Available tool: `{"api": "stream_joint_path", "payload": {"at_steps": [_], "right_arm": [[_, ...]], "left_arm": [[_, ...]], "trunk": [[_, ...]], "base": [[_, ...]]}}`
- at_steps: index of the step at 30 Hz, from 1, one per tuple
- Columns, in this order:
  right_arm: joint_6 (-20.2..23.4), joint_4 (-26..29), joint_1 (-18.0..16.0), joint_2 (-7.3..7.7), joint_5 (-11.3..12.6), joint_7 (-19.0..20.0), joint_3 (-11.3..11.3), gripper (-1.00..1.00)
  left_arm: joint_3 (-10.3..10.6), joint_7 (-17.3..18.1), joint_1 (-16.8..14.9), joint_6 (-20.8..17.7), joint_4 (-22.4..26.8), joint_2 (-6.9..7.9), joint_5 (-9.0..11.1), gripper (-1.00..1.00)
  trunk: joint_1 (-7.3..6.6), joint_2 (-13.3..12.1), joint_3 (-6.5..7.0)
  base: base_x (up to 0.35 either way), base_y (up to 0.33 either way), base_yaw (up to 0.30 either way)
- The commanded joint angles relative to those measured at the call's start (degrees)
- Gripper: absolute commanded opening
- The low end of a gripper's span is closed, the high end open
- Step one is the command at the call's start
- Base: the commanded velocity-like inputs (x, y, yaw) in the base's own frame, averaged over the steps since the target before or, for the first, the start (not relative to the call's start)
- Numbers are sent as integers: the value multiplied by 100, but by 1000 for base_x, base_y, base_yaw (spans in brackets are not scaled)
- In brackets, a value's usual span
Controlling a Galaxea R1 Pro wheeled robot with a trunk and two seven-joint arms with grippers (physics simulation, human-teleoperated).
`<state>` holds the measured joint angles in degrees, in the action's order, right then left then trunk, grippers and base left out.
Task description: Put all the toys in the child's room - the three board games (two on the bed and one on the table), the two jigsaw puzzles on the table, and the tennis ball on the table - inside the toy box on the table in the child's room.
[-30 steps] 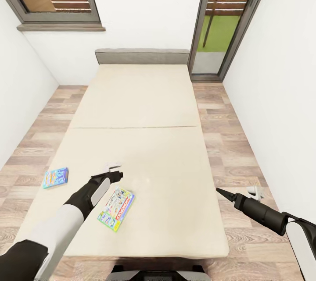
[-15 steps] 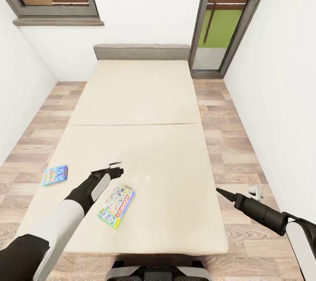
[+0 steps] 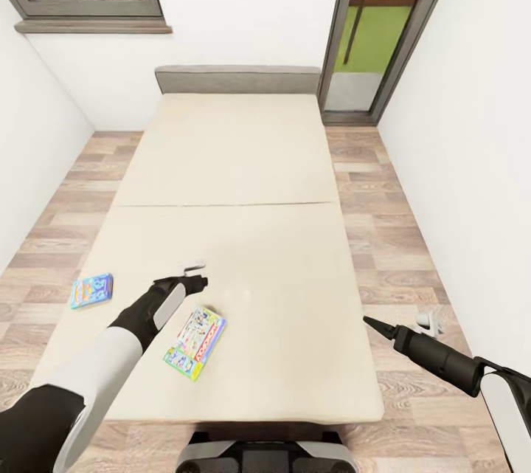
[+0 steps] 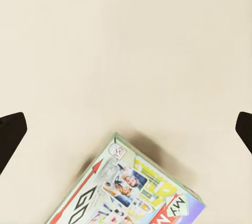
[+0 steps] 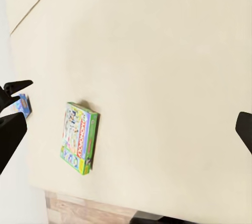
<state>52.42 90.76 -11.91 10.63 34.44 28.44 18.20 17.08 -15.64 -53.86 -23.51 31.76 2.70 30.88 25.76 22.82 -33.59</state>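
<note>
The step in hand looks like picking up the Monopoly box (image 3: pixel 195 343) lying flat on the bed (image 3: pixel 243 163). The left gripper (image 3: pixel 193 275) hovers open and empty just beyond the box; next it must draw back over it and descend. The right gripper (image 3: pixel 371 323) hangs open beside the bed.

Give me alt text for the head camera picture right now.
A beige bed holds two board games: a Monopoly box near the foot and a small blue box at its left edge. The left gripper hovers above the Monopoly box; the right gripper reaches from the right.
</note>
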Motion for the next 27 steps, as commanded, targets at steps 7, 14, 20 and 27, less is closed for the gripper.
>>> {"api": "stream_joint_path", "payload": {"at_steps": [7, 14, 20, 27], "right_arm": [[32, 3, -4, 0, -16, 30, 9, 100], [32, 3, -4, 0, -16, 30, 13, 100], [32, 3, -4, 0, -16, 30, 15, 100], [32, 3, -4, 0, -16, 30, 17, 100]], "left_arm": [[64, -53, -9, -14, 10, 13, 59, 100], [85, -53, -10, 18, 8, 8, 59, 100], [93, -53, -10, 29, 6, 8, 58, 100], [109, -48, -10, 36, 5, 6, 52, 100]], "trunk": [[3, 10, -74], [3, 10, -140], [3, 10, -196], [3, 10, -262]], "base": [[0, 0, 0], [0, 0, 0], [0, 0, 0], [0, 0, 0]]}}
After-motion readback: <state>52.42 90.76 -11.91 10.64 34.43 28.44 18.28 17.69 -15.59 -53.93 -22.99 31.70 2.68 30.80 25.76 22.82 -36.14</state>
